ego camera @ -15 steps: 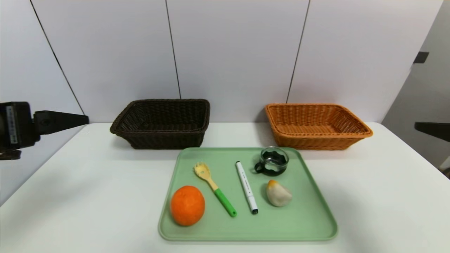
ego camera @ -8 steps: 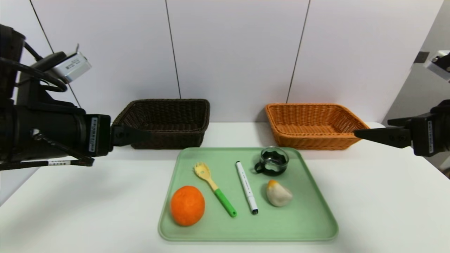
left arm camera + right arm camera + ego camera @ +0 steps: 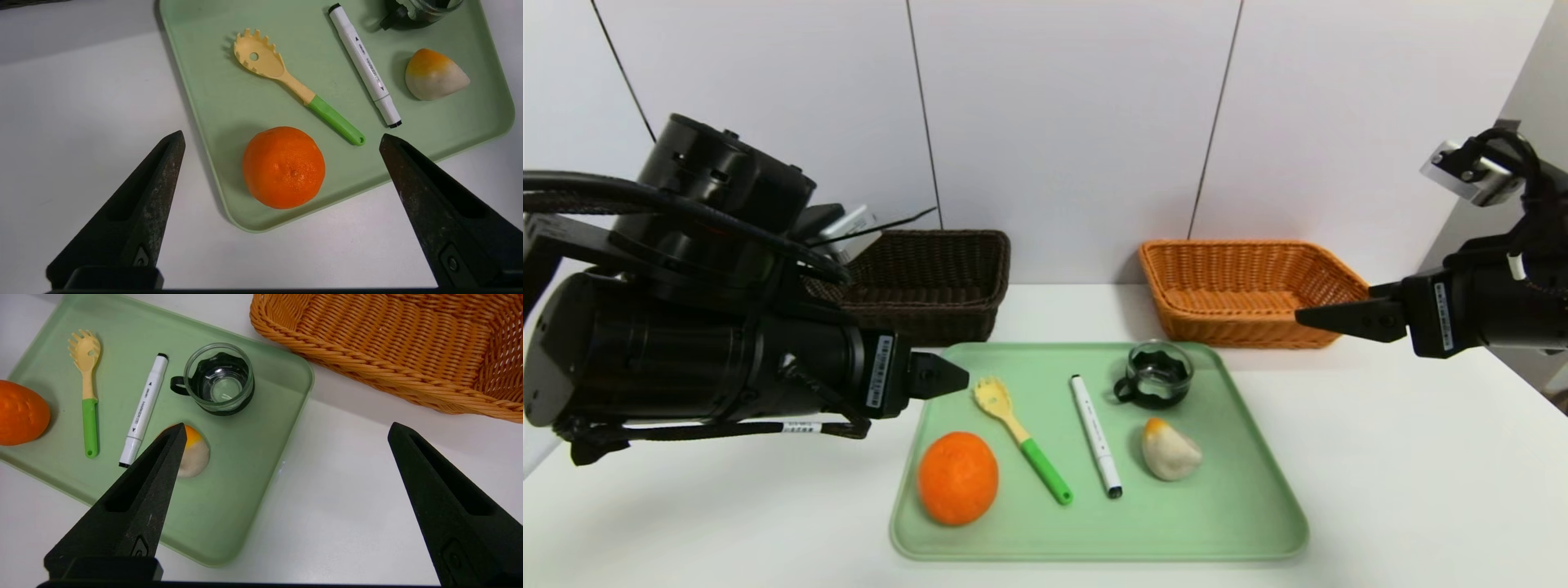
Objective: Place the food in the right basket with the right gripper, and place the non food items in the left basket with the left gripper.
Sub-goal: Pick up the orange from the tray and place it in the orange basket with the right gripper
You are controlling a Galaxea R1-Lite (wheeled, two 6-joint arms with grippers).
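So far you have sorted nothing: all five items sit on the green tray (image 3: 1241, 523), both baskets look empty, and the left gripper (image 3: 282, 141) and right gripper (image 3: 286, 428) hang spread wide, holding nothing.

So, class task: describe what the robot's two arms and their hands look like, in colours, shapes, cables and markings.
Both arms are black, thick and cylindrical, with a white label strip near each wrist. Black cables loop over the left arm, one with a small white tag. Each carries a silver camera box on top. The left hand and right hand end in matte black, pointed wedge fingers with recessed slots.
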